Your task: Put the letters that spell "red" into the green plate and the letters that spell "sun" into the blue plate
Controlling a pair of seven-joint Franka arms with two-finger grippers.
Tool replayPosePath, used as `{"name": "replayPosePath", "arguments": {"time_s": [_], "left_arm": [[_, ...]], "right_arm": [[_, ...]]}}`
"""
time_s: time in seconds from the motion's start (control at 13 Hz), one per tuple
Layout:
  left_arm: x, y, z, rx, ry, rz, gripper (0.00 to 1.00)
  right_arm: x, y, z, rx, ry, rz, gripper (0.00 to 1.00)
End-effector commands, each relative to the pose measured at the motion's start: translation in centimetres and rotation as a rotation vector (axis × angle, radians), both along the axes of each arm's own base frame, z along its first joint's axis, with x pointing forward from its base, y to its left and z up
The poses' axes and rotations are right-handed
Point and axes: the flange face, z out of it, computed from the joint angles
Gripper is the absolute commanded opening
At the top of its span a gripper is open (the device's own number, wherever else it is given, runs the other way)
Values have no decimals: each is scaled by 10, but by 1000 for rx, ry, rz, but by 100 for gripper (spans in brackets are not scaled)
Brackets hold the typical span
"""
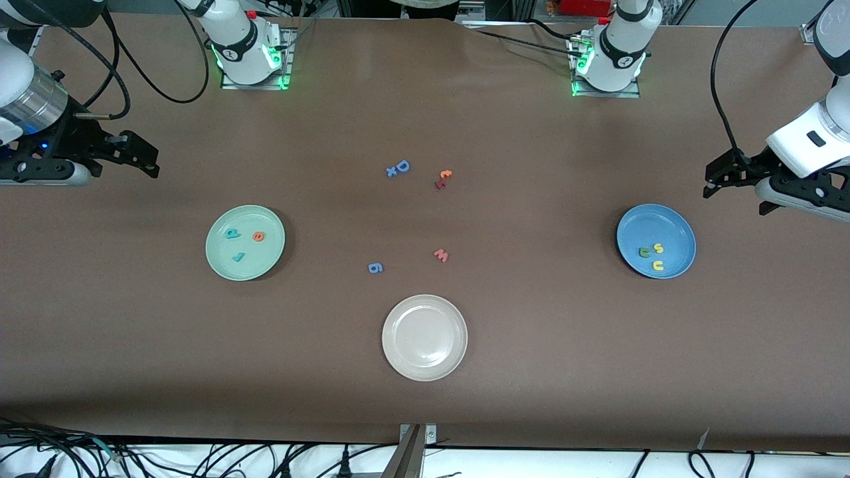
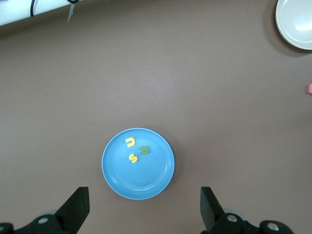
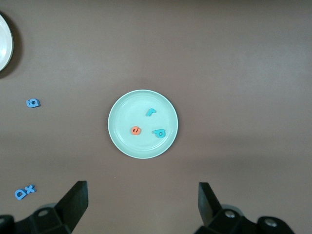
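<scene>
The green plate [image 1: 265,260] [image 3: 127,109] holds the letters that spell "red": a teal "d" [image 1: 232,233] [image 3: 159,132], an orange "e" [image 1: 258,236] [image 3: 136,130] and a teal "r" [image 1: 239,256] [image 3: 151,112]. In the blue plate [image 1: 637,229] [image 2: 141,181] lie the letters that spell "sun": a yellow "s" [image 1: 658,247] [image 2: 132,158], a yellow "u" [image 1: 658,265] [image 2: 130,142] and a dark green "n" [image 1: 644,251] [image 2: 145,150]. My left gripper [image 1: 720,178] [image 2: 144,204] hangs open and empty over the table beside the blue plate. Over its own end of the table, my right gripper [image 1: 143,159] [image 3: 142,197] is open and empty too.
A beige-white plate [image 1: 424,337] sits mid-table, nearest the front camera. Loose letters lie between the plates: a blue "D" with an "x" [image 1: 398,168], a small orange and red pair [image 1: 443,179], a pinkish "w" [image 1: 441,255] and a blue "6" [image 1: 375,267].
</scene>
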Motion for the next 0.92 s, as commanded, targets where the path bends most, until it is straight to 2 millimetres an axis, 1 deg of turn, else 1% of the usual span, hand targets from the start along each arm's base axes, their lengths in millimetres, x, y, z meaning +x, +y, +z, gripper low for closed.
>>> {"name": "replayPosePath", "arguments": {"time_s": [0.0, 0.84], "left_arm": [[-2, 0, 4, 31, 10, 5, 100], [1, -1, 4, 32, 13, 5, 100]], "right_arm": [[3, 0, 4, 0, 4, 8, 100], [3, 1, 4, 0, 3, 9, 100]]}}
